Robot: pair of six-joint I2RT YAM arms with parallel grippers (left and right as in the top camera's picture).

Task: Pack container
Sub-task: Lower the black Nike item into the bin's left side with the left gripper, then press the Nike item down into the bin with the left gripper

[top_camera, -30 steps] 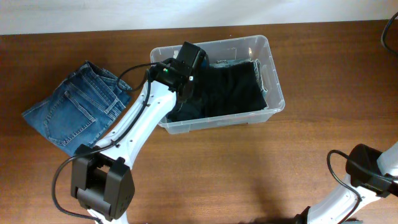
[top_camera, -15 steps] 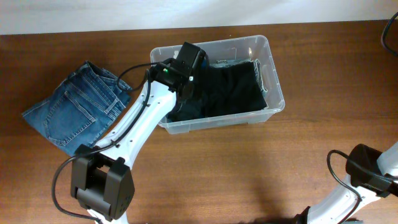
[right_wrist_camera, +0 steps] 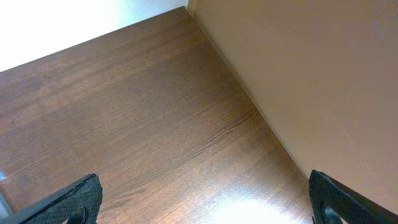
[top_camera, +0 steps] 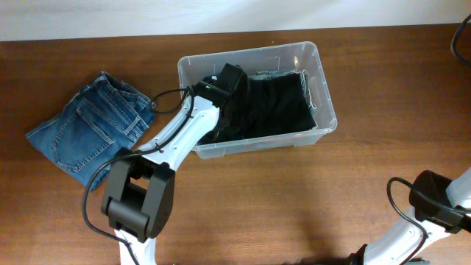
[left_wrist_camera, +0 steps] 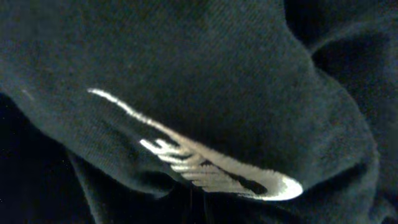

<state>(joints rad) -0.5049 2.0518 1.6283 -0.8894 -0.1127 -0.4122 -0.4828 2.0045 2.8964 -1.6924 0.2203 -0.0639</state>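
1. Container (top_camera: 324, 82): a clear plastic bin with rounded corners and a thick rim. It sits on the brown wood-grain worktop (top_camera: 294, 199), toward the far edge.
2. A rumpled black garment (top_camera: 280, 103) covers most of the bin's floor. A paler blue-grey cloth edge (top_camera: 266, 73) shows along its far side.
3. The left arm (top_camera: 180, 136) reaches over the near-left wall, with its wrist (top_camera: 229, 77) down over the black cloth. From overhead, the left claw is hidden beneath the wrist. The wrist view shows dark twill folds pressed close, and the claw is nearly closed.
4. Folded blue jeans (top_camera: 88, 129) lie flat on the worktop to the left of the bin, apart from it.
5. The right claw (right_wrist_camera: 208, 199) hangs over bare wood, well away from the bin. Its fingers are spread wide with nothing between them.
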